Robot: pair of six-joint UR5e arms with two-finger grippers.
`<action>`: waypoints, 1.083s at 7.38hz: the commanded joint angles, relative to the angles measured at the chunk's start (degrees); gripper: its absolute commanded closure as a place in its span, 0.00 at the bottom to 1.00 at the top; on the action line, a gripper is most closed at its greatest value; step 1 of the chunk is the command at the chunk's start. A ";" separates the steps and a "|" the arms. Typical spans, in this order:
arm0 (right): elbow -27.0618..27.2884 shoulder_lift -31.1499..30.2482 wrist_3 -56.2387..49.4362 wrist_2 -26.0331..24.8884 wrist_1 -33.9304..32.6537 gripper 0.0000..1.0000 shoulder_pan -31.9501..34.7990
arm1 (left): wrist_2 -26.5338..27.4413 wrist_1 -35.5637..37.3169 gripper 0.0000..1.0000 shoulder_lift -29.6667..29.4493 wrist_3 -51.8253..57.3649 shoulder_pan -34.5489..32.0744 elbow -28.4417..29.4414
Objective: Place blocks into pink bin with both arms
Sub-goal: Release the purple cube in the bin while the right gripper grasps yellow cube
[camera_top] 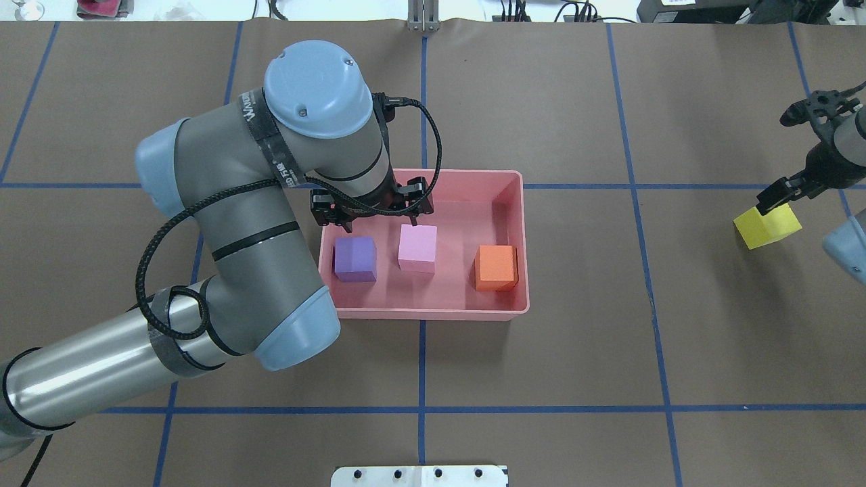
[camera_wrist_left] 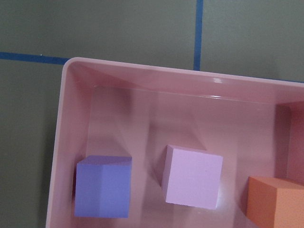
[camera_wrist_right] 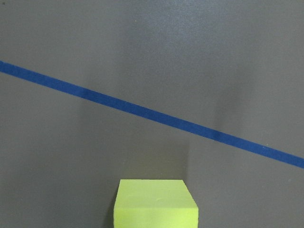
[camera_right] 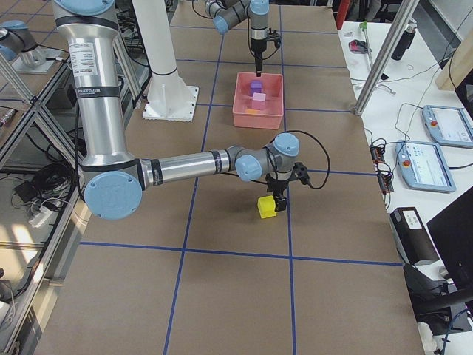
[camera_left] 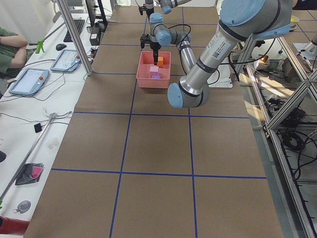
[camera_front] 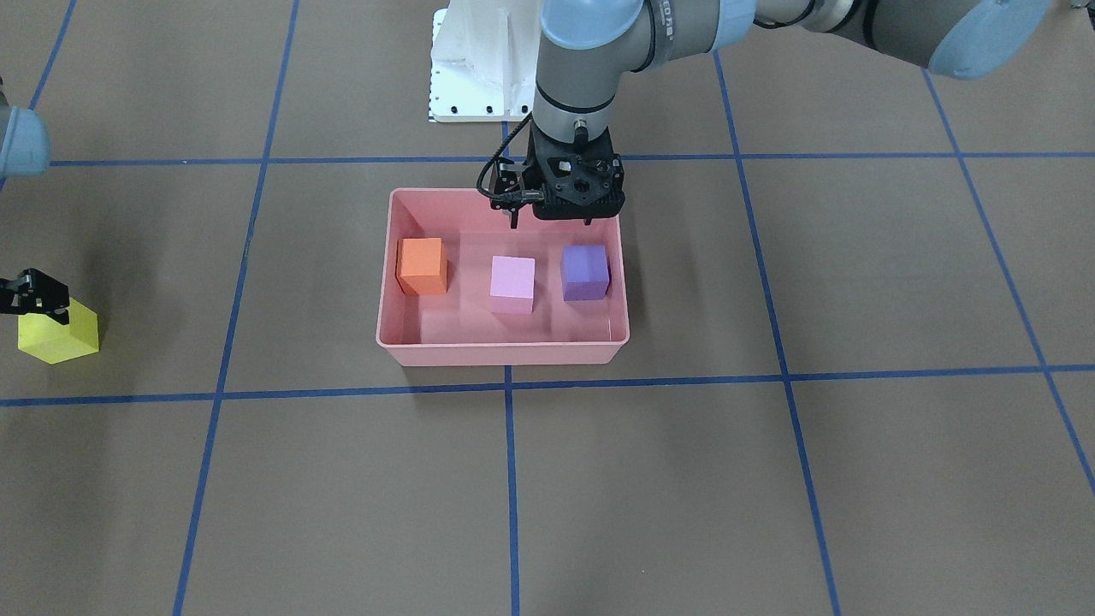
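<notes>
1. Out toward the robot's right end of the tabletop [camera_top: 609,338], well apart from the pink bin [camera_top: 514,177], is the yellow block [camera_top: 768,226]. The orange block [camera_top: 495,267], pink-lilac block [camera_top: 417,247] and purple block [camera_top: 355,258] already lie inside the bin.
2. It looks light, stiff and matte, so it is unlikely to slip. Pinch it across two opposite flat faces.
3. The right claw [camera_top: 777,196] is down at it. Whether it grips, I cannot tell.
4. The left claw [camera_front: 552,221] hangs wide and empty over the middle of the bin, crowding any drop there. Bare floor shows between the pink-lilac and orange blocks.
</notes>
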 commanded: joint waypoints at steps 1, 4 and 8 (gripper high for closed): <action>-1.05 0.05 -0.11 -0.04 0.00 0.00 -1.50 | 0.00 0.00 0.00 0.04 0.00 0.06 -0.04; -4.65 2.42 -0.46 -0.12 0.09 0.00 -3.35 | 0.00 0.00 0.00 -0.05 0.00 -0.03 -0.04; -4.23 2.60 -6.58 0.40 0.00 1.00 -3.35 | -0.26 0.00 0.00 -0.05 0.00 -0.03 -0.47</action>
